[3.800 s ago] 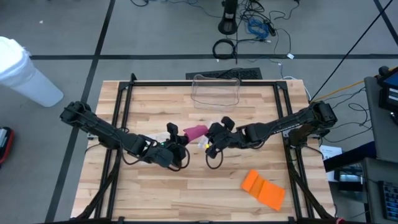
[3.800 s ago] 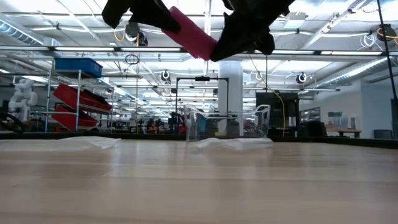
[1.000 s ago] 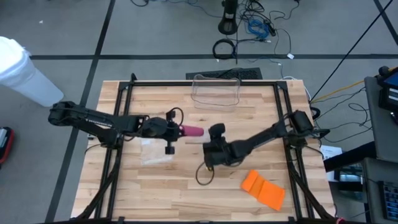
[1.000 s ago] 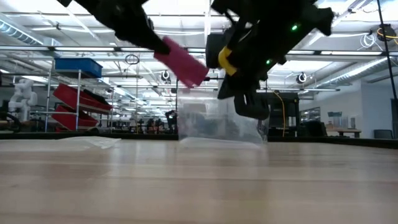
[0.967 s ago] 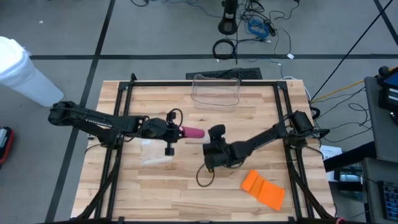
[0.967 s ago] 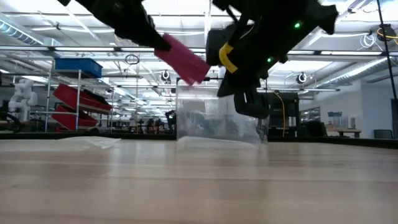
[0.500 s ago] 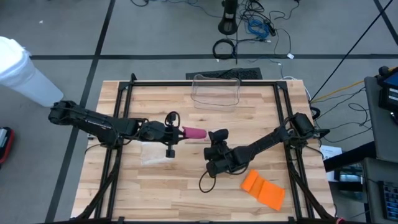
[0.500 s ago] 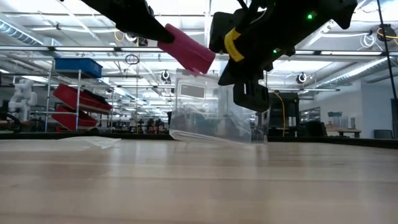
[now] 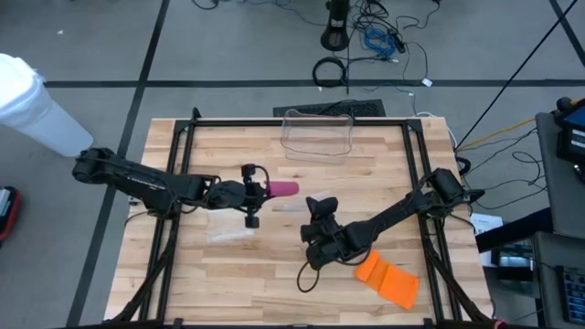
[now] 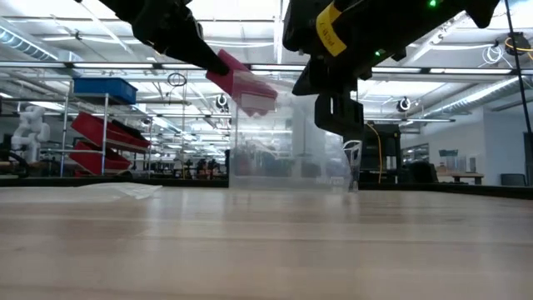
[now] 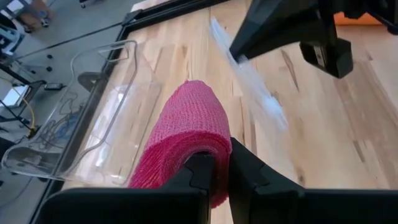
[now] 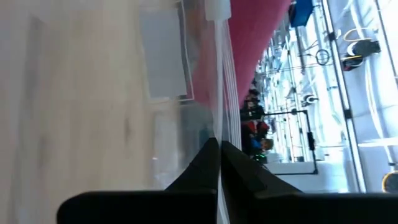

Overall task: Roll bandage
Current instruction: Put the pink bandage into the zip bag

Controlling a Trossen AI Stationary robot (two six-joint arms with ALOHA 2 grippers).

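A rolled pink bandage (image 9: 285, 189) is held above the table's middle, with my left gripper (image 9: 265, 190) shut on its near end; the low view shows the bandage (image 10: 243, 82) lifted and tilted. Just right of it my right gripper (image 9: 315, 208) is shut on a clear plastic bag (image 10: 283, 142), which hangs next to the roll. The left wrist view shows that bag (image 11: 249, 78) edge-on beyond the bandage (image 11: 186, 124). My left gripper pinches the wall of the roll at its near end (image 11: 219, 163) between its two fingers; one finger seems to sit in the roll's hollow. The fingers lie along the roll, slanting down from the table's left. The roll is lifted clear. My right gripper pinches one edge of the clear bag (image 12: 217, 118) between its shut fingers, coming nearly level. The bag hangs below the fingers (image 10: 337, 117), upright and slack, its lower edge (image 10: 291, 185) above the table.
A clear plastic container (image 9: 316, 133) stands at the table's far edge. An orange folded cloth (image 9: 388, 279) lies near the front right. A clear sheet (image 9: 228, 224) lies on the wood under my left arm. A black frame (image 9: 183, 174) runs round the tabletop.
My right gripper has stayed nearly in place and turned, taking the clear bag along; the bag has swung from tilted to hanging upright beside the roll. My left gripper has kept its place and turned a little, still shut on the bandage.
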